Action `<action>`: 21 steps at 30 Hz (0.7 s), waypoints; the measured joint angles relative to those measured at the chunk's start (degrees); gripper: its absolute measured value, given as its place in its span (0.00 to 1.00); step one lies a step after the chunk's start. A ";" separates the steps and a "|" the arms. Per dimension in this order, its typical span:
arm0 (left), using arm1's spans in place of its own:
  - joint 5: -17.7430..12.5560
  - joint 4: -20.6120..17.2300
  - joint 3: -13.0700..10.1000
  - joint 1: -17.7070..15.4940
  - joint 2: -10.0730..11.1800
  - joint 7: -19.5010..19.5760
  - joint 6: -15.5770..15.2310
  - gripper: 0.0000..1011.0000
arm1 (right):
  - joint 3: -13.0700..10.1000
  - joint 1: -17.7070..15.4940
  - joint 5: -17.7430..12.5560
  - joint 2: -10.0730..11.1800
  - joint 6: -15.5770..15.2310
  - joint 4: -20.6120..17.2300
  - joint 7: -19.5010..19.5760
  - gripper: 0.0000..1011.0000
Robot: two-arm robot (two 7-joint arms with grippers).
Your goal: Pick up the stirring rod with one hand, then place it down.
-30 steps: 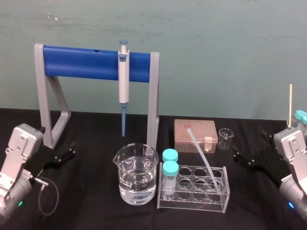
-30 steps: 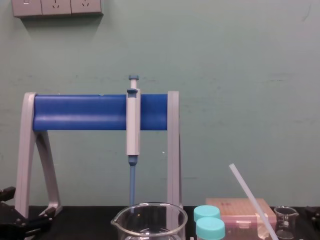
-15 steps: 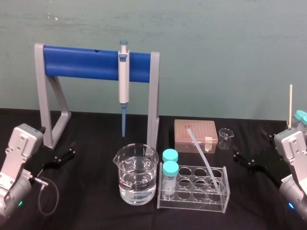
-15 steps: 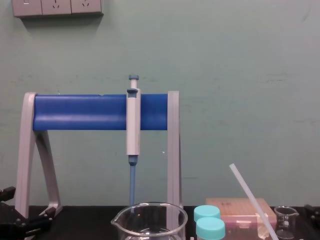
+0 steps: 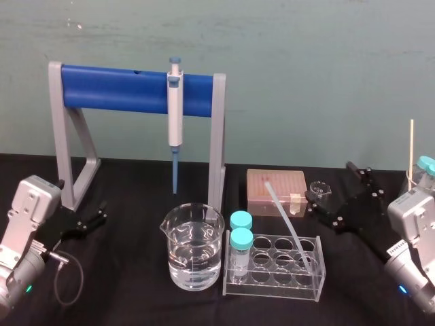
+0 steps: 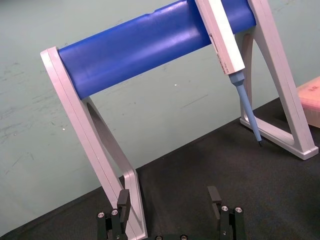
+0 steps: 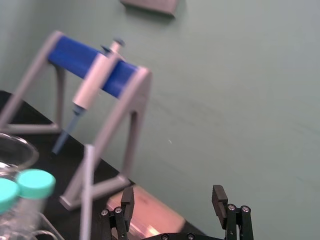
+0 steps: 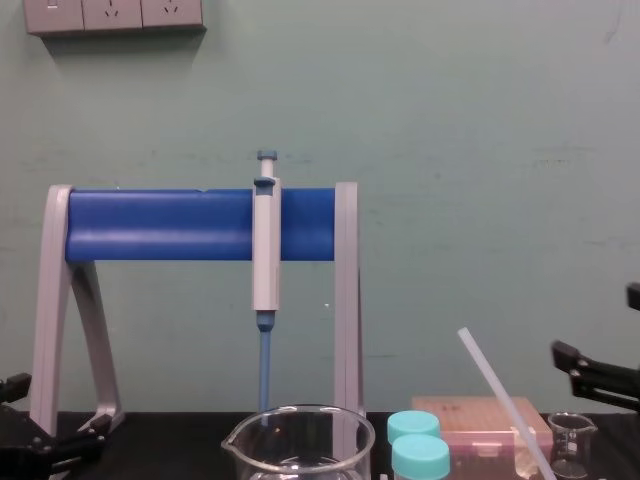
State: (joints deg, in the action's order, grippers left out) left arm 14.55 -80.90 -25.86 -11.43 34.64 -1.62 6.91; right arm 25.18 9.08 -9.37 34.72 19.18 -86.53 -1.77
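Black table [image 5: 136, 183], teal wall behind. Rod [image 5: 289, 224] stands slanted in the rack [image 5: 272, 291], its upper end free (untouched, by all appearances). Step in hand: approach. Right gripper [image 5: 329, 183] hangs just right of the rod's top, jaws spread wide, nothing held. Left gripper [image 5: 100, 212] sits parked at the table's left, likewise spread. Next move, in my judgement: set the jaws astride the upper shaft, close, lift along the slant. Against the earlier frame, the right gripper has risen and moved inward; the rod is unmoved.
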 joint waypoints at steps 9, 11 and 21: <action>0.00 0.00 0.00 0.00 0.00 0.00 0.00 0.99 | 1.37 1.19 1.02 -0.81 7.58 0.33 -5.67 0.99; 0.00 0.00 0.00 0.00 0.00 0.00 0.00 0.99 | 1.61 1.51 0.91 -1.00 8.24 0.64 -6.73 0.99; 0.00 0.00 0.00 0.00 0.00 0.00 0.00 0.99 | 2.50 4.41 -7.61 -2.71 6.91 4.24 -16.60 0.99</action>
State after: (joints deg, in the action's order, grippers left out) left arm 14.55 -80.90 -25.86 -11.43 34.65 -1.62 6.91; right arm 27.68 13.49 -16.98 32.01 26.09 -82.29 -18.36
